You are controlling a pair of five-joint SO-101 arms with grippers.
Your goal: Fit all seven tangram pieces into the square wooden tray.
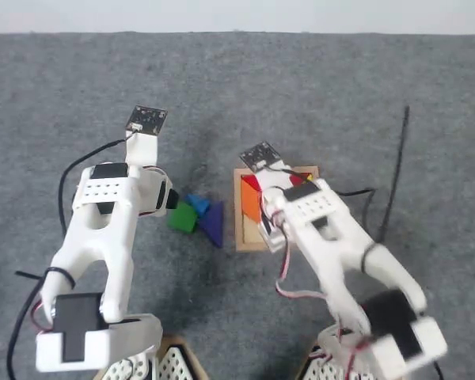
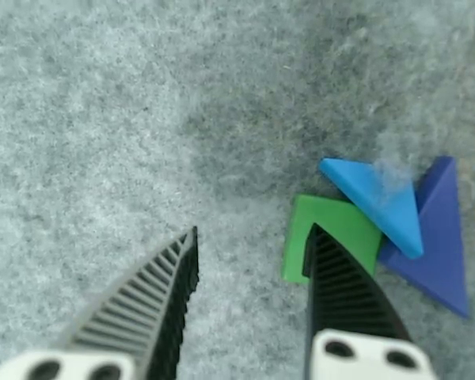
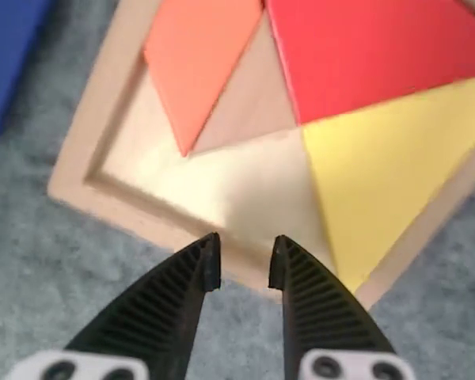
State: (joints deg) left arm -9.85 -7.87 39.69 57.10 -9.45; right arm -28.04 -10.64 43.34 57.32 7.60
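Left gripper [image 2: 252, 229] spread wide, nothing held, one fingertip [image 2: 340, 285] over edge of green piece [image 2: 336, 226]. Light blue triangle [image 2: 376, 202] overlaps green piece and dark blue triangle [image 2: 439, 237]. All three loose on grey felt [image 1: 340, 95], just left of centre in high view. Right gripper [image 3: 245, 241] barely parted, empty, above rim of tray [image 3: 87, 127]. Tray sits at frame centre, with orange piece [image 3: 198, 63], red triangle [image 3: 364, 47] and yellow triangle [image 3: 380, 166] inside. Black cable [image 1: 396, 174] right of tray, pale wall strip [image 1: 237, 16] along top edge
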